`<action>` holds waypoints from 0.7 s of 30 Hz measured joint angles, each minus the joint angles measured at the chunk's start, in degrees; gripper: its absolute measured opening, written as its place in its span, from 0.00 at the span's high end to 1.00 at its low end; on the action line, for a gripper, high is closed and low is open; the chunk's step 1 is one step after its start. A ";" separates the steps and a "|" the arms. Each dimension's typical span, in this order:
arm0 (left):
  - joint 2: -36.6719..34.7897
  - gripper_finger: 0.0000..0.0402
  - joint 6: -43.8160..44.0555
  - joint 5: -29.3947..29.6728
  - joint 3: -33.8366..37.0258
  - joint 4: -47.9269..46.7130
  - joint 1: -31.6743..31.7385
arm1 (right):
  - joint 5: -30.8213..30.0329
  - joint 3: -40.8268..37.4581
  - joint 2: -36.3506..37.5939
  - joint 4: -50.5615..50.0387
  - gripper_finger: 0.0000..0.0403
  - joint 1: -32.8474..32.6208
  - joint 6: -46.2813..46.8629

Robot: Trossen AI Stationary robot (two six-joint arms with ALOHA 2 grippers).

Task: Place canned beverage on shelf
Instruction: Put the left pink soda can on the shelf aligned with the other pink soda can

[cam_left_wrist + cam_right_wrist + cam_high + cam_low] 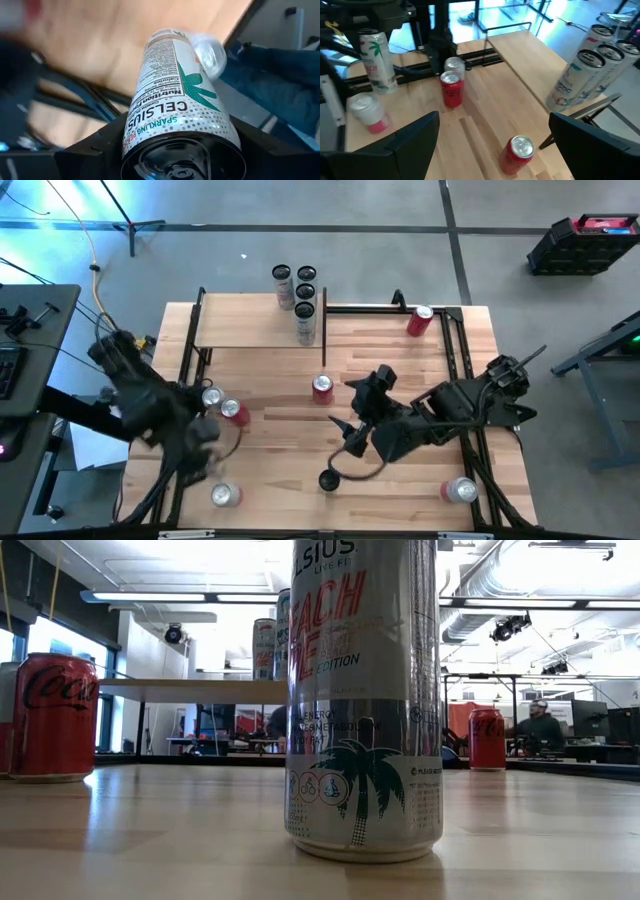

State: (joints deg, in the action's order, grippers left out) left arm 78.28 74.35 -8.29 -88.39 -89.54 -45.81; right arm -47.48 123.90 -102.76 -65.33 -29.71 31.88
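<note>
Overhead camera looks straight down on the whole bench [400, 370]. A bench-level camera faces the room, a silver can [365, 700] filling its frame. The left wrist camera sits tight against a silver can [175, 115]; the right wrist camera overlooks the shelf [530, 55], shared with overhead.

"CELSIUS" on silver can [175, 120]
</note>
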 joint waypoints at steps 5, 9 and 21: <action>-3.76 0.41 -17.73 3.14 0.28 -0.15 14.13 | 1.20 0.04 0.13 -0.01 0.10 3.06 -2.23; -4.48 0.41 -33.47 2.12 -0.91 -0.85 26.25 | 3.26 0.04 0.31 -0.43 0.10 6.16 -4.06; -2.74 0.41 -70.88 5.88 -15.91 -0.44 57.88 | 2.91 7.24 2.80 0.52 0.10 20.36 -16.27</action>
State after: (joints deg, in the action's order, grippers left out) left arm 75.55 3.47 -2.41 -104.30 -89.98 12.07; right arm -44.57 131.13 -99.96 -64.81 -9.35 15.61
